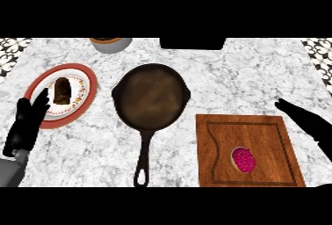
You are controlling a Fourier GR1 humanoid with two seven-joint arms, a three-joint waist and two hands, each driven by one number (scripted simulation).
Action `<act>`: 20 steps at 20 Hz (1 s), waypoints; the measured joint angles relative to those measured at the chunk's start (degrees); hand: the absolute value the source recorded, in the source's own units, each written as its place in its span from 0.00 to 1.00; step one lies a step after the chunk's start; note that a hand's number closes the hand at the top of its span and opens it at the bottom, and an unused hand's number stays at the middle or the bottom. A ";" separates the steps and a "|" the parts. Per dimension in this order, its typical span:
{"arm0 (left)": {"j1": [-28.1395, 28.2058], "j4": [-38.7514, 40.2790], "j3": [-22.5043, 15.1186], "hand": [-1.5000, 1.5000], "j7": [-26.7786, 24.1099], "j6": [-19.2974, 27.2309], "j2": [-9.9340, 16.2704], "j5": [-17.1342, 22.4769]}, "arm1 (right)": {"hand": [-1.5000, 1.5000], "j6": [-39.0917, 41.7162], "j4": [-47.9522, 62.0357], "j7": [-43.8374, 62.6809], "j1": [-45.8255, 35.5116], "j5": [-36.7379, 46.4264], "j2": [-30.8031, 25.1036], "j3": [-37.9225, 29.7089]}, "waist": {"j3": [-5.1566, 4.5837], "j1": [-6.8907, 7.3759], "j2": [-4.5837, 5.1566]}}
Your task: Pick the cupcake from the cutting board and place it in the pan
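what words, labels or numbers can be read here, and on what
None: no readable text, label, brand or number shows.
The plate rim has a coloured pattern only, no letters.
The pan, cutting board and cupcake are unmarked.

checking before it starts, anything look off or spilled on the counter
Nothing stands out. The cupcake sits on the cutting board, the pan lies flat and empty beside it, and the plate holds its food. No spills show.
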 measured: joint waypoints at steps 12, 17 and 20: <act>0.99 -0.56 3.63 0.50 1.39 -2.05 -1.23 -2.16 | 0.00 10.70 4.13 18.96 -10.86 12.13 14.25 16.28 | 0.19 -0.89 -0.21; 1.32 0.54 5.49 0.50 0.77 -3.02 -3.06 -4.43 | 0.00 13.26 7.63 19.02 -10.59 18.12 18.71 17.22 | 0.22 -1.29 -0.24; 0.46 0.91 6.24 0.50 1.73 -3.72 -3.88 -5.80 | 0.00 14.05 10.23 17.34 -9.74 21.24 20.44 17.17 | 0.24 -1.42 -0.23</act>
